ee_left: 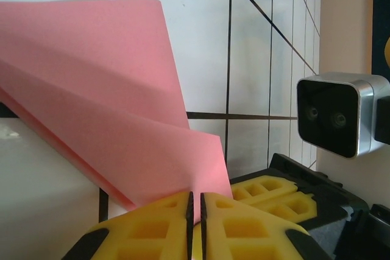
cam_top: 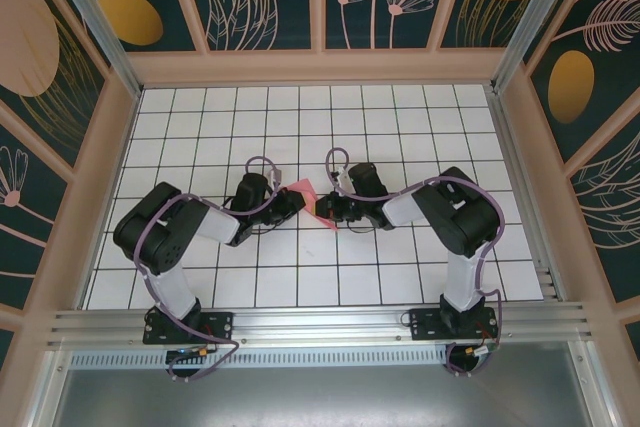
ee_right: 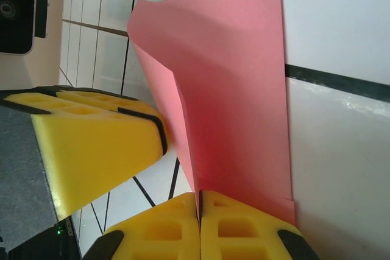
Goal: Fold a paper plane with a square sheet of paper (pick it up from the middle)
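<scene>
Overhead view: left arm (cam_top: 180, 227) and right arm (cam_top: 455, 212) both bend inward, elbows out, wrists meeting at frame centre over the white surface with black grid lines (cam_top: 200, 117). The thin pink-red sheet of paper (cam_top: 303, 188) shows as a small patch between the two wrists, just above centre. Creases not legible from this height.

Left wrist view: the left fingers (ee_left: 183, 220), yellow blocks at bottom centre, are slightly apart, closing on the paper's lower edge. The paper fans up toward the upper left and shows a diagonal fold with one layer overlapping another. A silver-cased wrist camera (ee_left: 335, 114) sits at the right edge, with the other arm's yellow pads below it at lower right.

Right wrist view: the right fingers (ee_right: 210, 220), bottom centre, are clenched on the same paper, which rises to the top edge with a long crease running up it. The left arm's yellow pad fills the left middle, just beside the paper. Cannot tell whether the paper touches the surface.
</scene>
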{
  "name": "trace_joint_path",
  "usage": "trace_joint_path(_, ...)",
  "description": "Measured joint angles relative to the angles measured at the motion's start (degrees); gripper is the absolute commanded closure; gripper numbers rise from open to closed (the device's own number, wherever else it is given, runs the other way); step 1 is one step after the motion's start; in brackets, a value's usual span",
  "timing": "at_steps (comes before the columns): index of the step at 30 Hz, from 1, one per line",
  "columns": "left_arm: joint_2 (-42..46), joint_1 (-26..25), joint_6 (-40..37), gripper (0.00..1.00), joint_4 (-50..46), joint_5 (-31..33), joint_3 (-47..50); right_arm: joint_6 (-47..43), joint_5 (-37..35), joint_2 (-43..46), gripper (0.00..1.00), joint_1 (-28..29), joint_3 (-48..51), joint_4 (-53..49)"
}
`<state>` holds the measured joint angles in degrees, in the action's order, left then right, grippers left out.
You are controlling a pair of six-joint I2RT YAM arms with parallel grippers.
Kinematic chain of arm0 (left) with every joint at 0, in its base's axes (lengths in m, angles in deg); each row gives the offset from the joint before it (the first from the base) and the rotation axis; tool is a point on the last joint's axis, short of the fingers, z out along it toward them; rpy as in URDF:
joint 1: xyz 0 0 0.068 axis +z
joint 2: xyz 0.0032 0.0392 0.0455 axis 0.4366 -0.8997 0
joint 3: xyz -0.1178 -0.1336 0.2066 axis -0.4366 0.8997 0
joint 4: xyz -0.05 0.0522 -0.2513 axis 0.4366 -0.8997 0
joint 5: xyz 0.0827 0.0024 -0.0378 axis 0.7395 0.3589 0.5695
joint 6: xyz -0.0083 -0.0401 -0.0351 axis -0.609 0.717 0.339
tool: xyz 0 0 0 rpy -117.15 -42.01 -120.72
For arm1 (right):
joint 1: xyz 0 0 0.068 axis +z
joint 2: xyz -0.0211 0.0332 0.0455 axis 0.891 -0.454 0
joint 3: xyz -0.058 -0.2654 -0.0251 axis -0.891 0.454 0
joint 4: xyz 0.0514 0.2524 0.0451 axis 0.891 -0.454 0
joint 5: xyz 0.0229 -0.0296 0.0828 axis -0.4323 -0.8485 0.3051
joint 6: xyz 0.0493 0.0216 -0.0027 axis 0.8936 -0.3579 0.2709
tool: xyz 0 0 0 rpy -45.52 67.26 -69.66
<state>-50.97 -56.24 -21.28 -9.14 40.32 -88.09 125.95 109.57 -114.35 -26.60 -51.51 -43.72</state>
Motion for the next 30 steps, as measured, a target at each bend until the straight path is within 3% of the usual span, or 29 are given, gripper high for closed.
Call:
trace_joint_path(18, -2.36, -0.04, -0.22, 0.87, -2.40, 0.22, -1.88, -3.78, 0.39, 1.66, 0.79, 0.00, -2.51, -8.04)
trace_joint_path(30, -2.69, -0.04, -0.31, 0.87, -3.50, 0.02, -2.84, -13.86, -3.56, 5.29, 0.74, 0.48, -3.37, -17.97)
